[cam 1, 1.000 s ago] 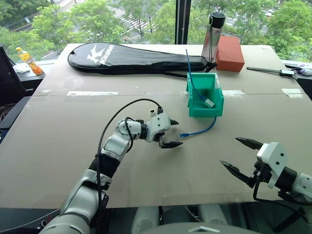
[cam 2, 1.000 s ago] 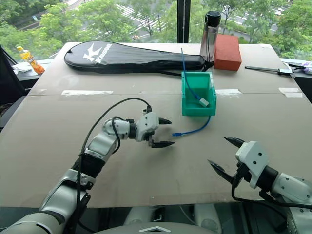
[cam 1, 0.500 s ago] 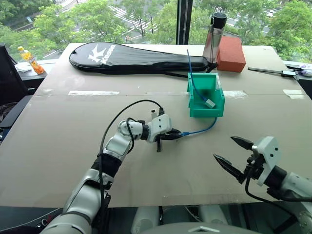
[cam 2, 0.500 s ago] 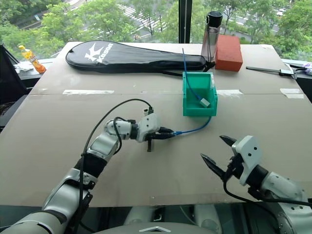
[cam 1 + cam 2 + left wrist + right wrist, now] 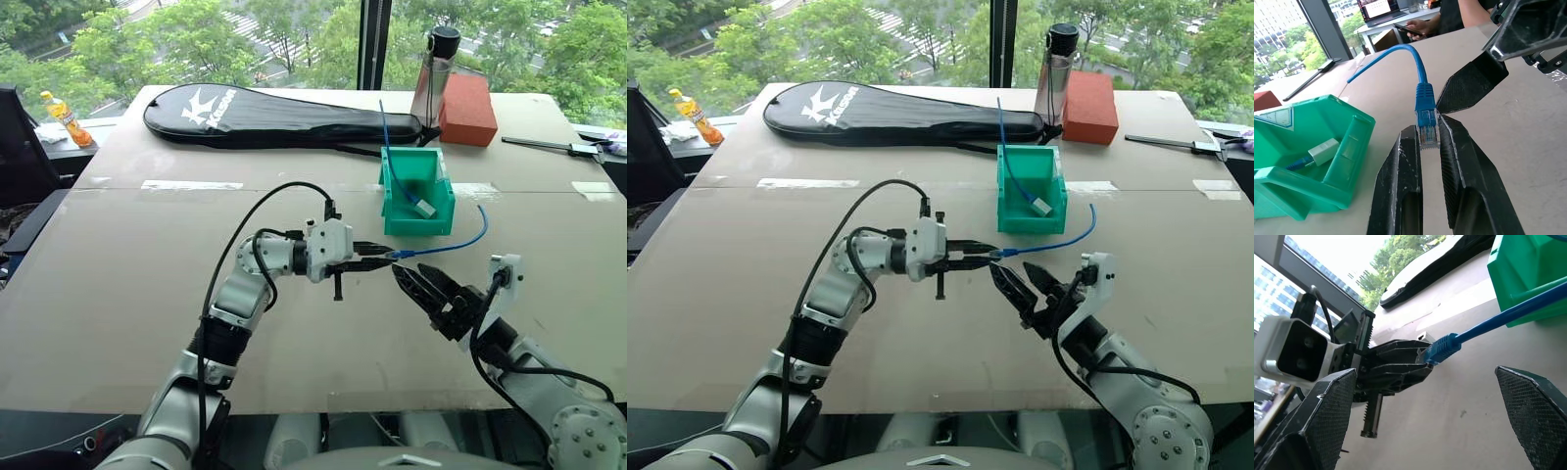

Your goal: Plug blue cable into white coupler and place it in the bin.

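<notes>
The left gripper, its arm bent at the elbow and reaching level toward the right, has its fingers pinched together, while the right gripper faces it from close by with both fingers spread wide apart.

The 2 head views look forward and down over the table from its near edge. Each wrist view looks very near along its own fingers. All 4 share the blue cable plug and the bin.
</notes>
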